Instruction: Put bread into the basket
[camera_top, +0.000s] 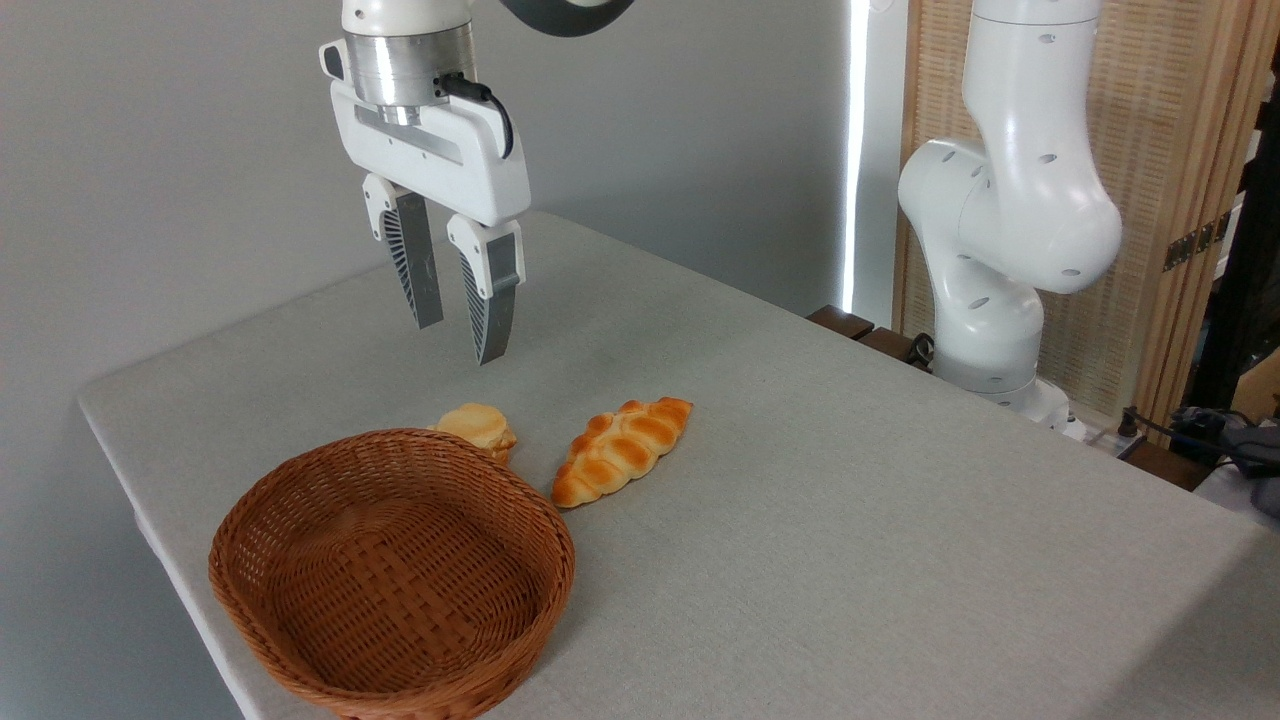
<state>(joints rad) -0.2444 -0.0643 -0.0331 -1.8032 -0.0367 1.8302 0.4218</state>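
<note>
The bread (477, 427), a small golden bun with a paler top, lies on the table just behind the far rim of the basket (390, 570), which hides its lower part. The brown wicker basket sits at the front left with nothing inside. My gripper (460, 337) hangs open in the air above the bun and slightly behind it, holding nothing. Its ribbed fingers (414, 270) point down.
A longer braided loaf (622, 448) lies to the right of the bun, close to the basket's rim. The arm's white base (1000, 250) stands at the table's back right. The grey table (850, 520) drops off at its left and front edges.
</note>
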